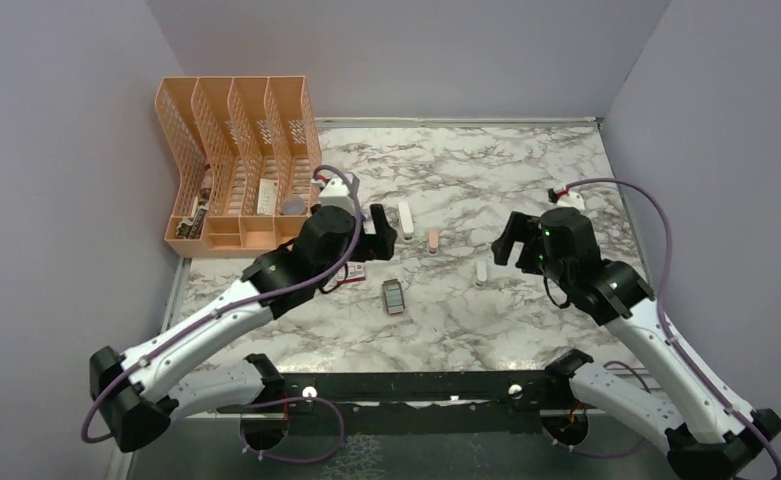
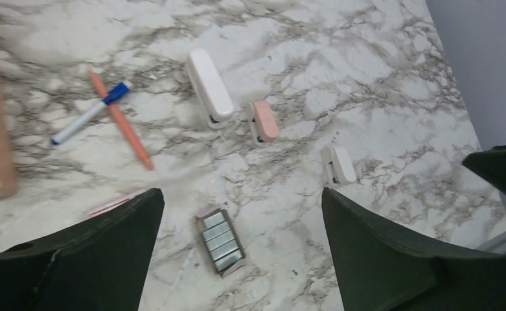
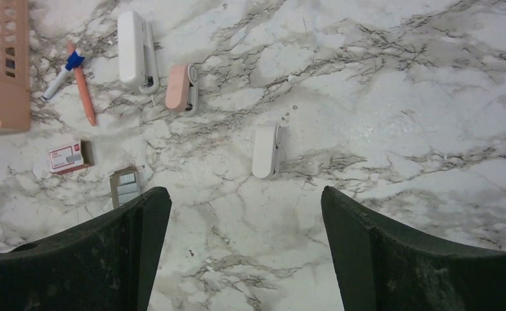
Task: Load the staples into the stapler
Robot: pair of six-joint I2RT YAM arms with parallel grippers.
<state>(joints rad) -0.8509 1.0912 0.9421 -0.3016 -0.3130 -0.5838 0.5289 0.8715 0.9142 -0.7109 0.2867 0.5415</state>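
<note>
Both pincers are wide open and hold nothing. The left pincer (image 2: 240, 207) hangs over the staples (image 2: 221, 240), a grey block lying in its little open tray on the table (image 2: 379, 58). The right pincer (image 3: 245, 201) hangs near the stapler (image 3: 265, 150). I take that to be the small white one, which lies by itself and looks shut.

What could go wrong? A pincer could pick the wrong thing. A longer white stapler (image 3: 135, 48) and a pink stapler (image 3: 181, 87) lie close together not far off, and they look a lot like the right one. The staples are small and low, so a finger could push the tray away or snap the block into bits. The stapler is smooth and may slip or spin when it is pinched. Both arms must work in the middle, so they could bump each other.

There is lots of bare table in front of the small stapler and to its right. The walls are well apart from it. The left side is tighter: the red-and-white box (image 3: 67, 157) lies just beside the tray, and the orange pen (image 2: 124, 123) and the orange rack (image 1: 236, 165) are near the left arm.
</note>
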